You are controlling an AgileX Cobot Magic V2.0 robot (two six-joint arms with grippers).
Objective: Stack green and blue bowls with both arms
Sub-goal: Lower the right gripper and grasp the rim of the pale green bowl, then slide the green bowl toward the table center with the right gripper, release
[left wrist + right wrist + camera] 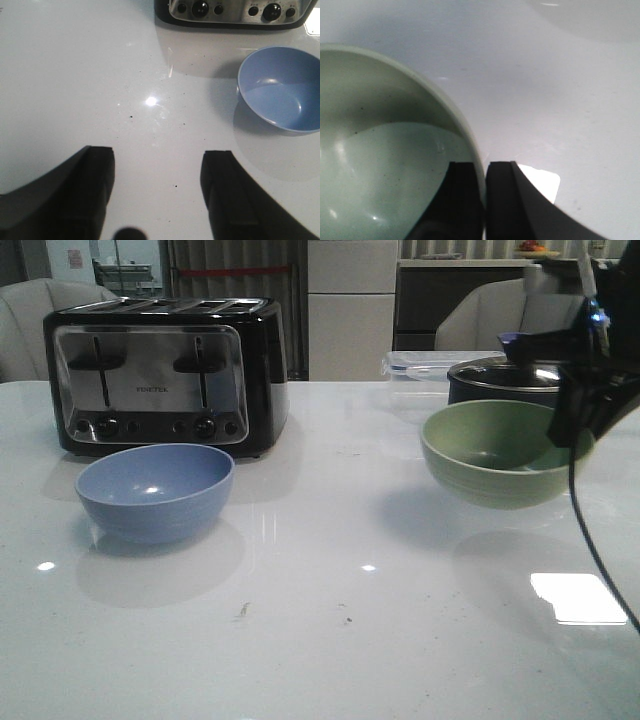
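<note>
The pale blue bowl (155, 490) sits upright on the white table in front of the toaster. It also shows in the left wrist view as the blue bowl (282, 90), off to one side and ahead of my left gripper (157, 155). That gripper is open over bare table and holds nothing. The sage green bowl (500, 455) hangs a little above the table on the right, its shadow below it. My right gripper (570, 428) is shut on its right rim. In the right wrist view, one finger of the gripper (484, 167) is inside the green bowl (380, 150) and one is outside.
A black-and-chrome toaster (165, 375) stands at the back left, close behind the blue bowl. A dark lidded pot (500, 380) and a clear plastic container (420, 365) sit behind the green bowl. A black cable (590, 530) hangs from the right arm.
</note>
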